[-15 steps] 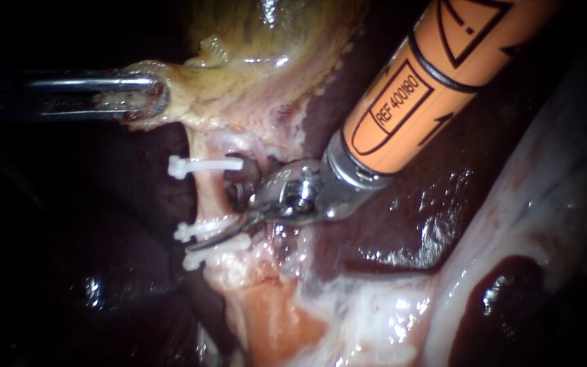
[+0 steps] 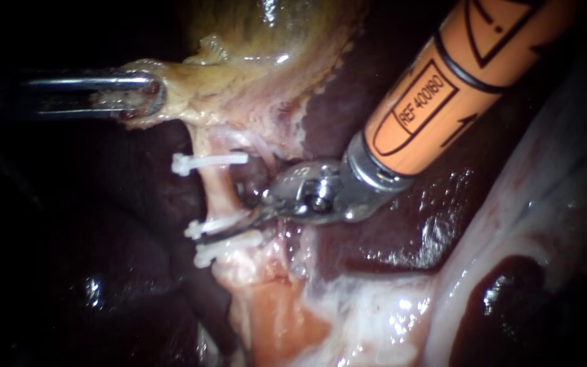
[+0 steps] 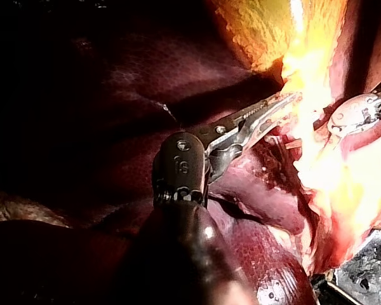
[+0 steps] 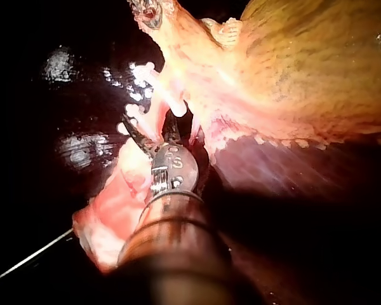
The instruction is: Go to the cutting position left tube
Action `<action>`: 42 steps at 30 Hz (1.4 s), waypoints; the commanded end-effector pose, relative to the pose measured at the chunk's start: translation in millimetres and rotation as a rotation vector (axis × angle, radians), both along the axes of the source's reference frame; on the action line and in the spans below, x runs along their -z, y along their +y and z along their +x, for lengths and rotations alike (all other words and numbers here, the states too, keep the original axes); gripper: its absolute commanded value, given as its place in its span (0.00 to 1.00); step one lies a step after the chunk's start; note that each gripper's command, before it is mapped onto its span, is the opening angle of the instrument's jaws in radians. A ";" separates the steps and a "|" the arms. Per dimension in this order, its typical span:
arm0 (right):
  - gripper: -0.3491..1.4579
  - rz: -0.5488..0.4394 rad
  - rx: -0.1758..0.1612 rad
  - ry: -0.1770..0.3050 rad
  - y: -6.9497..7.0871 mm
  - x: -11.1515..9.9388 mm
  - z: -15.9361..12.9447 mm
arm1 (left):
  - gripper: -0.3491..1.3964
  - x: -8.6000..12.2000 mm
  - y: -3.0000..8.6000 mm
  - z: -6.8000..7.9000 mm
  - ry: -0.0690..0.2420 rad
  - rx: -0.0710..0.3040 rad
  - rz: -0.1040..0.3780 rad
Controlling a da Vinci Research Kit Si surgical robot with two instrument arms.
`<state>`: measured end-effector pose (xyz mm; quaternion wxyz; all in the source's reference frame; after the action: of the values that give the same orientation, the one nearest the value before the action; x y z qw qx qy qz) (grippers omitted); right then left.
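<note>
1. Lying big and dark under everything is the liver [image 2: 388, 224].
2. I see the yellow gallbladder [image 2: 259, 41] up top.
3. My left instrument [image 2: 154, 95] has its jaws clamped on the gallbladder's edge.
4. My right instrument [image 2: 229, 217] has its jaws apart around the left tube [image 2: 217, 194], by the lower white clips [image 2: 212, 224].

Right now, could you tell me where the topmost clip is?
The topmost clip sits left of centre in the endoscope view, across the tube, above the two lower clips.
</note>
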<state>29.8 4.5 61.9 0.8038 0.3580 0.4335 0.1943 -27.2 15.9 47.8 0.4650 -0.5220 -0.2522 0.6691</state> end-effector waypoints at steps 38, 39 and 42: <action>0.99 0.174 -0.029 0.268 0.2 1.6 3.6 | 0.00 -0.4 0.2 0.0 -0.004 -0.004 0.000; 0.99 0.183 -0.027 0.277 0.1 2.0 3.6 | 0.00 -0.5 0.3 0.1 -0.004 -0.004 0.000; 0.99 0.201 -0.015 0.310 -0.2 3.5 3.8 | 0.00 -0.7 0.4 0.2 -0.002 -0.002 0.000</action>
<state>33.7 4.1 58.0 0.6839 0.4611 0.5344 0.1845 -27.0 16.4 48.5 0.4641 -0.5223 -0.2528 0.6692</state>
